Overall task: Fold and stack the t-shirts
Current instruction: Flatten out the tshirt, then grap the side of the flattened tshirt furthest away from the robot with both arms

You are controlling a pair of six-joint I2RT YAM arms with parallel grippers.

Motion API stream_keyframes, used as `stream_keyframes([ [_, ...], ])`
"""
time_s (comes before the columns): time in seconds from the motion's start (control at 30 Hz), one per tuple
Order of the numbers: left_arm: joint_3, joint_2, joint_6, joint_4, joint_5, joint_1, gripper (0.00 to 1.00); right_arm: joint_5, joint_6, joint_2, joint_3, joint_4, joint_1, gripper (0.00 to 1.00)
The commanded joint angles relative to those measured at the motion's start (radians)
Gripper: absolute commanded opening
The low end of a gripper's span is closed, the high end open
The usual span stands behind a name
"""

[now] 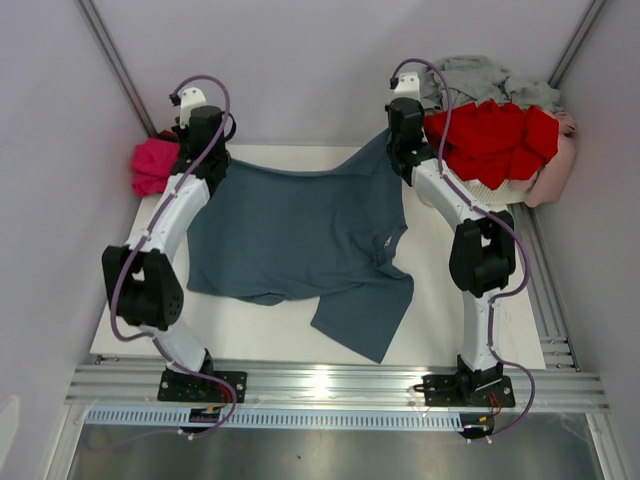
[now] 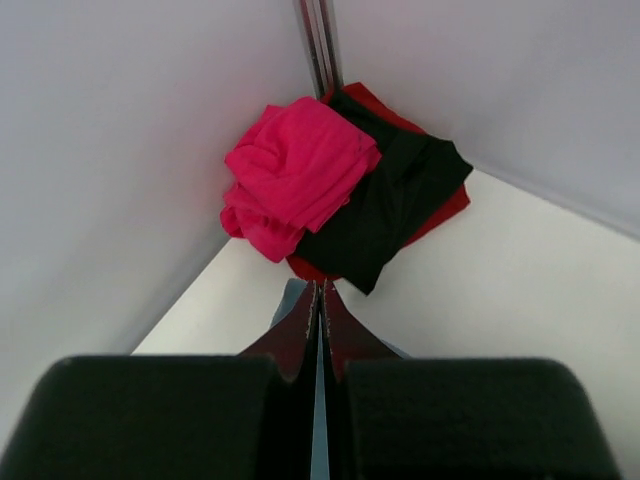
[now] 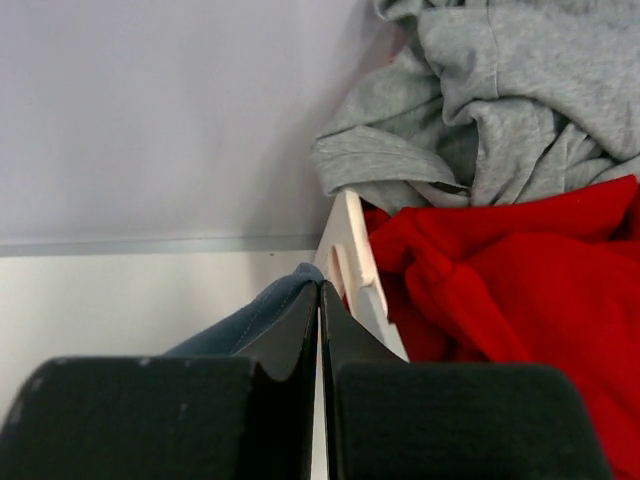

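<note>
At the far left of the table (image 1: pixel 440 300), your left gripper (image 2: pixel 320 292) is pinched fully closed on one far corner of the blue shirt (image 1: pixel 300 240). Its wrist view shows a sliver of blue cloth right at the fingertips. Over at the far right, your right gripper (image 3: pixel 320 292) is clamped the same way on the other far corner, with blue fabric bunched against its left finger.

Between the two grips the shirt's far edge is held up well above the table and dips a little in the middle. The near part of the shirt lies on the table in front of the arms, wrinkled, with one sleeve flopped toward the near right. A small pale label (image 1: pixel 385 240) shows near its right side.

Just beyond your left gripper, in the back left corner, a pink shirt (image 2: pixel 295 170) lies crumpled on a black shirt (image 2: pixel 395 205). Some red cloth (image 2: pixel 452 205) peeks out beneath the black one.

Right beside your right gripper stands the basket (image 3: pixel 360 270), its white rim almost touching the fingers. A red shirt (image 3: pixel 520 290) is heaped in it and spills over the rim, and a grey shirt (image 3: pixel 520 110) is piled behind the red one, against the back wall.
</note>
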Motion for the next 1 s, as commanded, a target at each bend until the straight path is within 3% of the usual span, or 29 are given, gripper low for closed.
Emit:
stream_keyframes([
  [0.0,0.158,0.116,-0.031,-0.072,0.019,0.040,0.00,0.008,0.083,0.086,0.119,-0.098,-0.051,0.00],
  [0.17,0.497,0.359,-0.054,-0.267,0.051,0.066,0.00,-0.033,0.149,0.178,0.156,-0.121,-0.104,0.00],
  [0.43,0.669,0.498,-0.065,-0.367,0.042,0.100,0.00,-0.163,0.243,0.278,0.266,-0.139,-0.140,0.00],
  [0.8,0.596,0.472,-0.128,-0.403,-0.025,0.102,0.00,-0.626,0.297,0.353,0.320,-0.101,-0.150,0.00],
  [0.97,0.473,0.429,-0.180,-0.395,-0.056,0.102,0.00,-0.736,0.281,0.370,0.295,-0.131,-0.133,0.00],
])
